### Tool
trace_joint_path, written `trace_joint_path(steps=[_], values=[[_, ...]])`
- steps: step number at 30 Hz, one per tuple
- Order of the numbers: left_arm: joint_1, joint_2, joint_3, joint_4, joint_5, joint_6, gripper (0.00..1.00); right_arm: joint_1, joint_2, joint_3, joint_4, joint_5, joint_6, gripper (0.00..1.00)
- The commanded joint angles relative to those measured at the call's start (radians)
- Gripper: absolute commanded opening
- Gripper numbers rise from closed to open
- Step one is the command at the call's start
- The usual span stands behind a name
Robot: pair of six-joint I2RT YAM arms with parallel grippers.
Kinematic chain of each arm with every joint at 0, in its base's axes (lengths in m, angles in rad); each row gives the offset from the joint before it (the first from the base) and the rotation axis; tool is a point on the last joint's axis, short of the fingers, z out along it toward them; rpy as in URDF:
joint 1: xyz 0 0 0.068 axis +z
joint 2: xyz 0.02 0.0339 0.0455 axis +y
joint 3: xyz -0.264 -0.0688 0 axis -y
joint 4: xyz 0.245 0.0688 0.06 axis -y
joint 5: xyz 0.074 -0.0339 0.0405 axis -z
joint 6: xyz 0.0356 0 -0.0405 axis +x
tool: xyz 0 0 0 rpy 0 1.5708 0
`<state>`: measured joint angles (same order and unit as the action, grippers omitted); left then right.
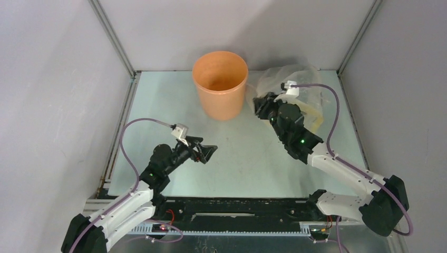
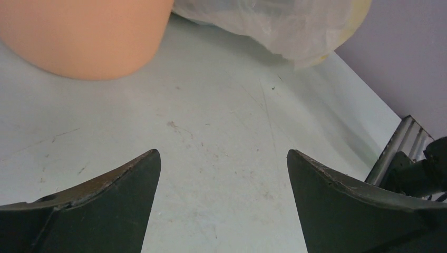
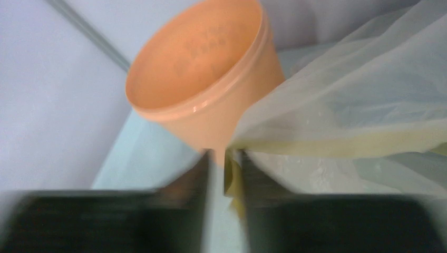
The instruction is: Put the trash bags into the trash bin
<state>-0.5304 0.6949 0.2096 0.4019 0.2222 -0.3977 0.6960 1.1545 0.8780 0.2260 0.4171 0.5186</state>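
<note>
Beside the trash bin, pinching a fold of translucent yellowish bag with right claw; nearer, holding left claw spread wide above surface.

Both arms same build tbh: left arm, right arm, white shells, chunky black joints. Purple cable runs to white wrist camera. Tiny green LEDs. Left gripper fingers black, wedge-shaped, scuffed edges.
</note>
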Motion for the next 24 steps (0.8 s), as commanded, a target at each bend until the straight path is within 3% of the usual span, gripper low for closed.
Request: trace_joint_path(steps=[1,2,3,8,11,18,24], values=[[-0.031,0.007,0.031,0.043,0.014,0.056,0.98,0.021,-0.033,-0.013,-0.149,-0.084,-0.068,0.51],[-0.037,0.007,0.031,0.043,0.014,0.058,0.98,0.019,-0.055,-0.014,-0.192,-0.066,-0.068,0.64],[-0.042,0.007,0.032,0.043,0.012,0.062,0.98,0.013,-0.067,-0.016,-0.235,-0.046,-0.068,0.69],[-0.086,0.001,0.034,0.043,-0.020,0.078,0.97,-0.127,-0.198,-0.131,-0.296,-0.162,-0.024,0.65],[-0.196,0.031,0.061,0.042,-0.195,0.116,0.97,-0.235,-0.286,-0.246,-0.242,-0.271,-0.003,0.66],[-0.431,0.276,0.338,-0.074,-0.489,0.270,0.97,-0.413,-0.356,-0.405,-0.130,-0.350,0.027,0.63],[-0.456,0.559,0.643,-0.174,-0.497,0.419,0.89,-0.460,-0.451,-0.485,-0.108,-0.285,0.040,0.64]])
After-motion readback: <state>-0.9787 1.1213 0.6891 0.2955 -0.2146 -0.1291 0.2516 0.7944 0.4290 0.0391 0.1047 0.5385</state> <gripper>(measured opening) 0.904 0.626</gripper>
